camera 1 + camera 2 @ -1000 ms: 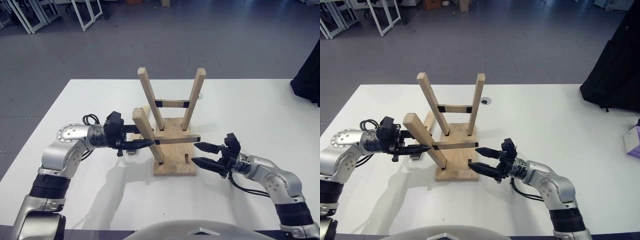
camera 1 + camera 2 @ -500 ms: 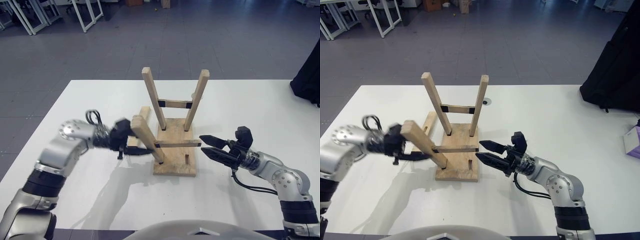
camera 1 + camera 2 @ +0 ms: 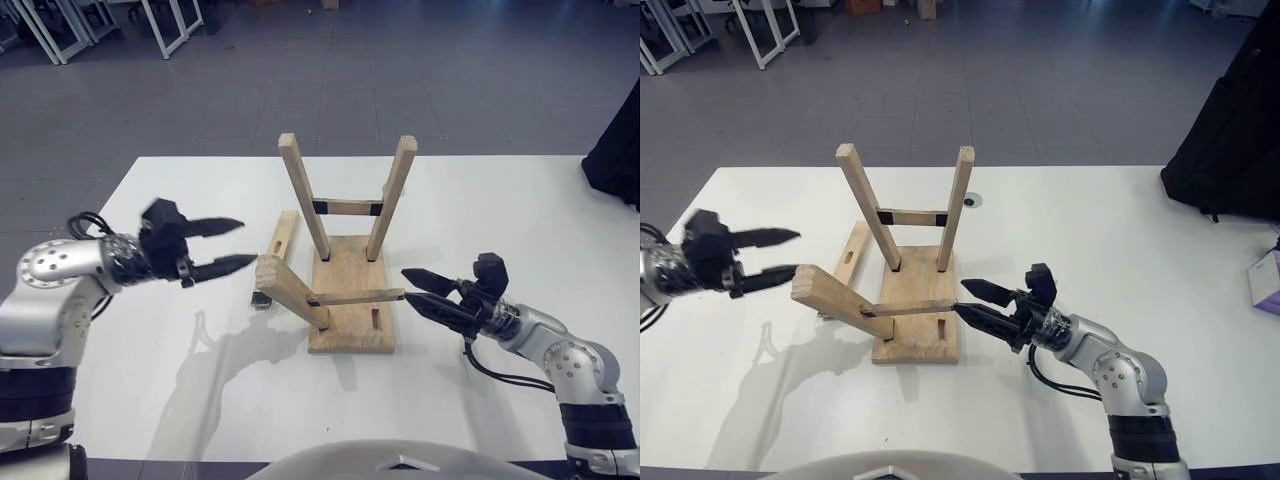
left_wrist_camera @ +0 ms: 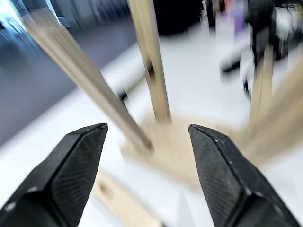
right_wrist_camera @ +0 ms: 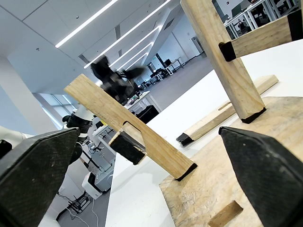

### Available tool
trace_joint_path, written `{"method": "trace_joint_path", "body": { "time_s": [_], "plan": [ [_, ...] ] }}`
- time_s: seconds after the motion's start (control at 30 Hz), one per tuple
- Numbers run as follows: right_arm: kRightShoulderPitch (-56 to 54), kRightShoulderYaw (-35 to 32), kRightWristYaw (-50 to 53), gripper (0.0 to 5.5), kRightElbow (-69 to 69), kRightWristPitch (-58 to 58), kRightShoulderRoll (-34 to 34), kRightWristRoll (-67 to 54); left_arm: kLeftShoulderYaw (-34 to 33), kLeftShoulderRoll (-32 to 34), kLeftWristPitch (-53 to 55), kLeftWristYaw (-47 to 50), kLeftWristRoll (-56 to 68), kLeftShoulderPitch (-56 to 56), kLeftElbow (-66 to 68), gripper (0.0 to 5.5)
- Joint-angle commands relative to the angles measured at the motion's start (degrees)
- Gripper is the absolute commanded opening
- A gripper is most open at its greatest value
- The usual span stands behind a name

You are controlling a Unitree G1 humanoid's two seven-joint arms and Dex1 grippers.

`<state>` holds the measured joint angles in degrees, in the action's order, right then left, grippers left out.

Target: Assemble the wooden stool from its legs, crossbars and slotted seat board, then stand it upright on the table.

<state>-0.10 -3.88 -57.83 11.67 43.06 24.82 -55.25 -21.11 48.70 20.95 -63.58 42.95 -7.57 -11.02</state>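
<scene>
Seat board (image 3: 350, 338) lies mid-table with two legs socketed and a third leg (image 3: 285, 285) leaning left. Its crossbar (image 3: 355, 296) ends at my right hand (image 3: 407, 285), which is parted and empty. The loose leg (image 3: 277, 250) lies left of the board, long axis near-to-far. My left hand (image 3: 246, 241), partly open and empty, is nearer it.

Seat board (image 3: 350, 332) lies flat on the white table (image 3: 500, 200). Two legs stand up at its far edge, far-left leg (image 3: 302, 195) and far-right leg (image 3: 390, 195), w/ the upper crossbar (image 3: 345, 208) joining them. Near-left, a tilted leg (image 3: 288, 287) leans out to the left, foot on the board. The lower crossbar (image 3: 355, 297) runs from it twd the R gripper (image 3: 405, 284), bar end right at the parted fingertips. A loose leg (image 3: 280, 240) lies flat on the table, just left of the board. L gripper (image 3: 248, 241) hangs over the table, fingers spread, apart from the wood, pointing at the tilted leg.
</scene>
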Motion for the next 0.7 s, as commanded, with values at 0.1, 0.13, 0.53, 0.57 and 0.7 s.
{"method": "trace_joint_path", "body": {
  "time_s": [0.1, 0.13, 0.53, 0.57, 0.7],
  "plan": [
    [-0.3, 0.5, 0.9, 5.5, 0.6, -0.9, -0.2, 1.4, -3.4, -6.5, 4.1, 18.0, 16.4, -8.5, -18.7, 3.16],
    [-0.5, 0.5, 0.9, 5.5, 0.5, -0.9, -0.3, 1.5, -2.9, -7.0, 4.7, 20.5, 18.5, -9.2, -21.3, 3.16],
    [0.2, 3.3, 2.7, 5.5, 3.6, -2.4, -0.5, 5.4, 22.5, -9.9, 5.3, 13.5, 8.2, 7.2, -16.2, 3.16],
    [0.1, 3.0, 3.1, 5.5, 3.9, -2.4, -0.7, 5.1, 22.1, -9.7, 4.6, 13.3, 8.4, 6.7, -16.3, 3.16],
    [1.9, 3.5, 4.4, 5.5, 5.3, -2.8, -1.8, 5.3, 19.3, -11.2, 3.7, 16.4, 11.0, -0.4, -16.2, 3.16]
  ]
}}
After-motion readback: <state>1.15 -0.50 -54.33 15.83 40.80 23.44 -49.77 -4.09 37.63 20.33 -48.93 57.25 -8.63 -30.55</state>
